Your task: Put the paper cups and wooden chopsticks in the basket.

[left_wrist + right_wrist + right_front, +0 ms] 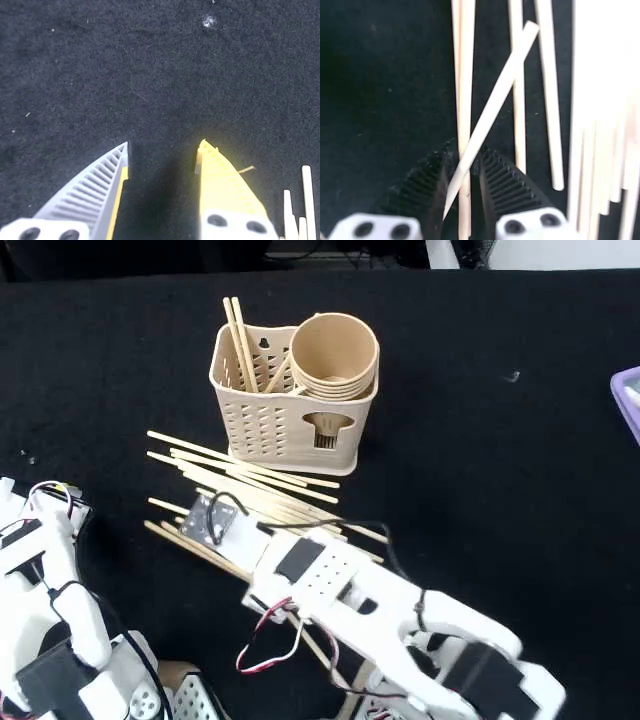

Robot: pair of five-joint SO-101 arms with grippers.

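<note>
Your right gripper (pixel 465 167) is down in the pile, black jaws drawn close together on a tilted chopstick (pixel 497 102) that runs up between them at a slant; a straight chopstick (pixel 465 75) lies under the same gap, and from this close you can't be sure whether it is caught as well. Other sticks lie side by side just beside the jaws on the black tabletop (pixel 480 460).

From the high camera, the right arm (pixel 330 580) lies across the loose chopsticks (pixel 255 485), which are fanned out on the table just in front of the basket (pixel 270 430). The basket stands upright; a stack of paper cups (pixel 335 360) sits in one side, and a few chopsticks (pixel 240 340) stand on end in the other, leaning on the rim.

Your left gripper (pixel 162 147) is well apart from all this; its jaws are spread with nothing between them, over bare tabletop, with a few chopstick ends (pixel 306 200) showing just beside the yellow jaw.
</note>
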